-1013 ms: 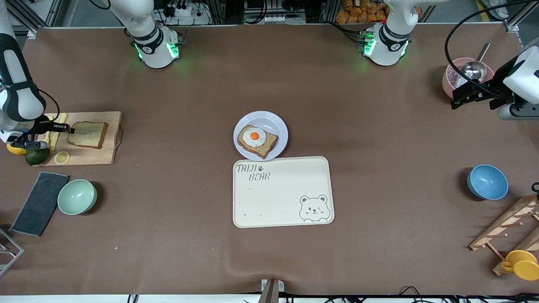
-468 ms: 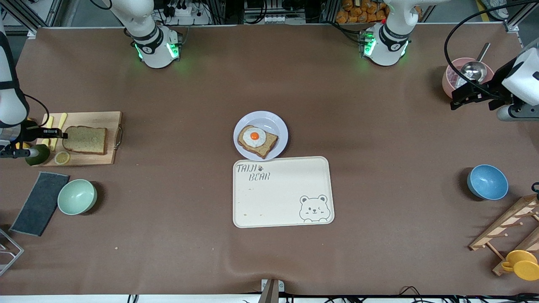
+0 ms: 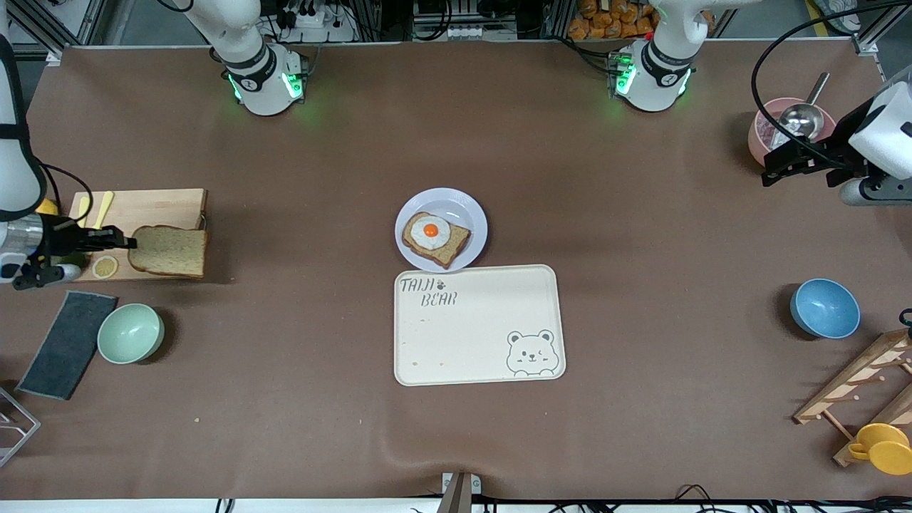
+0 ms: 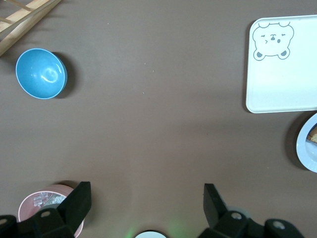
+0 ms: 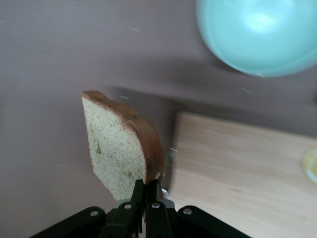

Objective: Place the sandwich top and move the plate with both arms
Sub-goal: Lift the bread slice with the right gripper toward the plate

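My right gripper [image 3: 127, 244] is shut on the sandwich top [image 3: 169, 251], a plain brown bread slice, and holds it in the air over the corner of the wooden cutting board [image 3: 153, 204]. In the right wrist view the sandwich top [image 5: 119, 146] hangs from the shut gripper [image 5: 147, 187]. The plate [image 3: 463, 207] sits mid-table with a bread slice bearing a fried egg [image 3: 435, 238]. My left gripper [image 3: 771, 176] waits open, up by the pink pot [image 3: 762, 135]. In the left wrist view the open gripper [image 4: 147, 196] shows the plate's edge [image 4: 306, 147].
A cream bear-printed tray [image 3: 479, 324] lies just nearer to the camera than the plate. A pale green bowl [image 3: 130, 333] and dark cloth [image 3: 68, 343] lie near the board. A blue bowl [image 3: 824, 308], wooden rack [image 3: 861, 388] and yellow cup [image 3: 883, 447] are at the left arm's end.
My right gripper has lifted the sandwich top off the board and carried it toward the table's middle and nearer the camera. The left arm has barely moved.
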Available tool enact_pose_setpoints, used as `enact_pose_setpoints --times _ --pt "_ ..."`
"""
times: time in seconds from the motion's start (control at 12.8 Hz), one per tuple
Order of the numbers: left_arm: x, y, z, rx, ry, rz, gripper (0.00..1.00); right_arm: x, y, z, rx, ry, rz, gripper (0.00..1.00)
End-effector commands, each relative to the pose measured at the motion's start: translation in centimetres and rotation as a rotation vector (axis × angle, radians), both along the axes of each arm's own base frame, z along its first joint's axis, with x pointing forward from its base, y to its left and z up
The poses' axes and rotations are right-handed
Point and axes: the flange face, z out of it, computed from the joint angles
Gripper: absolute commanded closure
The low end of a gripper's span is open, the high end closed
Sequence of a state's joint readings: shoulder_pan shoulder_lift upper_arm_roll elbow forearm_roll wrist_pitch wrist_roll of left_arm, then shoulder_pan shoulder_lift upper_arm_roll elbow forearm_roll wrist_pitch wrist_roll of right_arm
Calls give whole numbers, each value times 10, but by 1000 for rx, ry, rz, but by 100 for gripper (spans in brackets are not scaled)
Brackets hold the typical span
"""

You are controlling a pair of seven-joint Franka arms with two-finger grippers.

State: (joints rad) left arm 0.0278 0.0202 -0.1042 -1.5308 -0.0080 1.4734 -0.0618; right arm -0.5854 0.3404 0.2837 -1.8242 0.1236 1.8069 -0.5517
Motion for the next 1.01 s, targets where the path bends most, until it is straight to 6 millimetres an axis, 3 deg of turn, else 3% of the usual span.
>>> enact_pose_setpoints --times 0.0,0.23,0.55,0.78,0.94 --pt "-1 -1 2 -1 -7 -2 0 21 53 27 55 -29 75 100" --pt "0 0 2 -2 -10 -1 0 31 116 33 131 -13 63 100" --pt "0 -3 0 -13 -4 5 0 32 216 31 172 90 -32 100" --pt "2 -5 -11 -16 10 4 0 23 291 26 214 154 -105 100" --pt "2 -9 -25 -37 21 2 0 10 336 10 240 156 -155 100"
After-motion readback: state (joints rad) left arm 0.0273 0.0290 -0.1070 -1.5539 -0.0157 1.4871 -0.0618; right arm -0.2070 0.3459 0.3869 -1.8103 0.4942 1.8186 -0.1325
